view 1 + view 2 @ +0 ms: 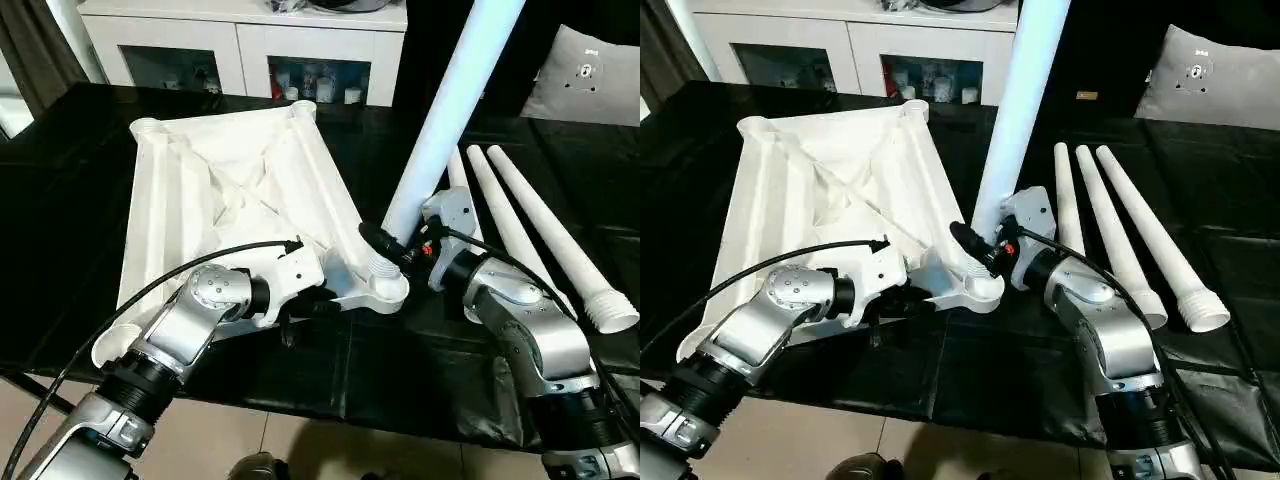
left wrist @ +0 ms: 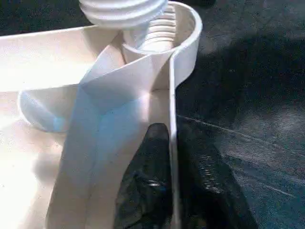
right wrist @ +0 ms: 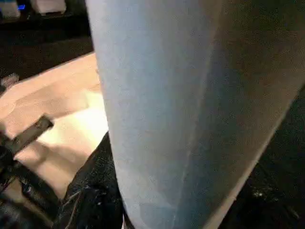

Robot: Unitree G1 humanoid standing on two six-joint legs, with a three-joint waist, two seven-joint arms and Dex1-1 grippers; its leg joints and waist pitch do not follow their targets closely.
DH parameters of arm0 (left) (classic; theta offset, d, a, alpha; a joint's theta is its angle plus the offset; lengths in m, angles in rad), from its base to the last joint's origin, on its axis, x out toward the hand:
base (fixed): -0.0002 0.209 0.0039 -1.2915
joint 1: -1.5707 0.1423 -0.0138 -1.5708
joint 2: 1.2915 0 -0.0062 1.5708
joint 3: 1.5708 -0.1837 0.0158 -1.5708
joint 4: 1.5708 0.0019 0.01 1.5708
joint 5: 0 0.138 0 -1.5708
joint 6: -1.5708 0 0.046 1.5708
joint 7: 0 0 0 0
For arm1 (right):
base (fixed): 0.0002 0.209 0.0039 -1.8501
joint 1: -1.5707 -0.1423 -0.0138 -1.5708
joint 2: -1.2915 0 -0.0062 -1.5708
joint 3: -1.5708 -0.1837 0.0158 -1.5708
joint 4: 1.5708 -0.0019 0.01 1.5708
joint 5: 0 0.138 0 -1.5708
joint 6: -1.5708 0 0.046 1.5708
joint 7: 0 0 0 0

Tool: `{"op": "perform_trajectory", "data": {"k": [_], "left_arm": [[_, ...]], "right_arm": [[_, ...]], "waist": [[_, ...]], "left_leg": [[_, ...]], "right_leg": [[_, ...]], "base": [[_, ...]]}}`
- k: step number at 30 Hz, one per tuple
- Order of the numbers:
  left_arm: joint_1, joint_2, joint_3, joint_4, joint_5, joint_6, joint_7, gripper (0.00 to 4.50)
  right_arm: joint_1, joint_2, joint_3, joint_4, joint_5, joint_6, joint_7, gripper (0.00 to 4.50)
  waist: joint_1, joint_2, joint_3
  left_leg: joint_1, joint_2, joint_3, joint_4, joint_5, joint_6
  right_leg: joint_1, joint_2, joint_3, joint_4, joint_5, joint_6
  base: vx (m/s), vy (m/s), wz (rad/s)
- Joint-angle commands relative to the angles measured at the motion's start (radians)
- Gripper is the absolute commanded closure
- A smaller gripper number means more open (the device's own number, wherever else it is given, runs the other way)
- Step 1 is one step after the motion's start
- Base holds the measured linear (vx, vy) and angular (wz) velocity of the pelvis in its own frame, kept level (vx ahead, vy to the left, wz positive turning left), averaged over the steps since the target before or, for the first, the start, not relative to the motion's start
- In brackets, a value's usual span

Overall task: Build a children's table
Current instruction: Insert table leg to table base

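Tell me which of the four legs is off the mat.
The leg in the right gripper, standing tilted over the tabletop's near corner socket; the other three legs lie flat.

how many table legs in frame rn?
4. One leg stands upright at the table top's near corner socket, held by the right end effector; three loose legs lie side by side beyond it.
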Motion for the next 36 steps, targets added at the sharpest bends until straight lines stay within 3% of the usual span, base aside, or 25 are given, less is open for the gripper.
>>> {"op": "perform_trajectory", "data": {"k": [1,7,11,12,13,19,20,21,23,29,36], "left_arm": [[0.011,0.001,-0.006,0.043,0.017,0.003,-0.003,4.46],[-0.006,0.022,-0.024,0.055,0.036,-0.081,-0.045,4.5],[-0.013,0.041,-0.041,0.072,0.04,-0.162,-0.111,4.5],[-0.014,0.043,-0.043,0.074,0.035,-0.172,-0.126,4.5],[-0.019,0.043,-0.045,0.079,0.03,-0.182,-0.146,4.5],[-0.059,0.032,-0.048,0.13,0.039,-0.243,-0.163,4.5],[-0.067,0.027,-0.045,0.141,0.039,-0.247,-0.162,4.5],[-0.073,0.024,-0.043,0.149,0.039,-0.249,-0.16,4.5],[-0.079,0.018,-0.038,0.159,0.038,-0.239,-0.156,4.5],[-0.096,-0.003,-0.013,0.262,0.025,-0.226,-0.167,4.5],[-0.109,-0.019,0.014,0.277,0.005,-0.198,-0.16,4.5]], "right_arm": [[-0.031,-0.027,0.024,0.025,-0.004,0.034,0.033,2.59],[-0.066,-0.075,0.039,0.092,-0.02,0.042,0.101,2.59],[-0.063,-0.1,0.053,0.076,-0.009,0.06,0.151,2.59],[-0.064,-0.102,0.054,0.077,-0.007,0.06,0.153,2.59],[-0.065,-0.1,0.051,0.074,0.005,0.065,0.158,2.59],[-0.056,-0.091,0.034,0.042,0.045,0.093,0.167,2.59],[-0.052,-0.09,0.029,0.035,0.05,0.097,0.169,2.59],[-0.052,-0.09,0.026,0.034,0.051,0.098,0.172,2.59],[-0.051,-0.089,0.02,0.032,0.055,0.106,0.171,2.59],[-0.039,-0.098,0.02,0.015,0.064,0.141,0.172,2.59],[-0.046,-0.103,0.027,0.029,0.057,0.154,0.17,2.59]], "waist": [[0.003,-0.008,-0.072],[0.005,-0.016,-0.069],[0.006,-0.013,-0.072],[0.005,-0.017,-0.072],[0.006,-0.014,-0.072],[0.015,-0.014,-0.072],[0.017,-0.014,-0.072],[0.023,-0.001,-0.074],[0.026,-0.009,-0.074],[0.031,-0.01,-0.071],[0.028,-0.014,-0.065]], "left_leg": [[0.015,0.11,-0.047,-0.069,-0.108,0.074],[0.017,0.109,-0.043,-0.068,-0.112,0.076],[0.016,0.111,-0.045,-0.069,-0.109,0.084],[0.015,0.111,-0.044,-0.069,-0.106,0.087],[0.018,0.113,-0.044,-0.069,-0.108,0.084],[0.022,0.115,-0.044,-0.071,-0.121,0.073],[0.022,0.116,-0.043,-0.071,-0.123,0.073],[0.023,0.117,-0.045,-0.069,-0.126,0.068],[0.024,0.12,-0.045,-0.071,-0.129,0.062],[0.024,0.117,-0.044,-0.072,-0.142,0.057],[0.023,0.114,-0.044,-0.075,-0.17,0.045]], "right_leg": [[0.05,-0.159,0.085,-0.086,-0.217,-0.122],[0.049,-0.159,0.086,-0.09,-0.25,-0.111],[0.048,-0.158,0.084,-0.084,-0.219,-0.112],[0.048,-0.158,0.085,-0.084,-0.214,-0.112],[0.046,-0.16,0.085,-0.083,-0.211,-0.119],[0.044,-0.159,0.085,-0.084,-0.218,-0.122],[0.044,-0.16,0.085,-0.084,-0.217,-0.121],[0.044,-0.164,0.086,-0.083,-0.219,-0.121],[0.043,-0.162,0.086,-0.083,-0.21,-0.122],[0.044,-0.164,0.085,-0.089,-0.25,-0.112],[0.042,-0.169,0.087,-0.101,-0.349,-0.097]], "base": [[0.0,0.0,0.0],[0.0,0.0,0.0],[0.0,0.0,0.0],[0.0,0.0,0.0],[0.0,0.0,0.0],[0.0,0.0,0.0],[0.0,0.0,0.0],[0.0,0.0,0.0],[0.0,0.0,0.0],[0.0,0.0,0.0],[0.0,0.0,0.0]]}}
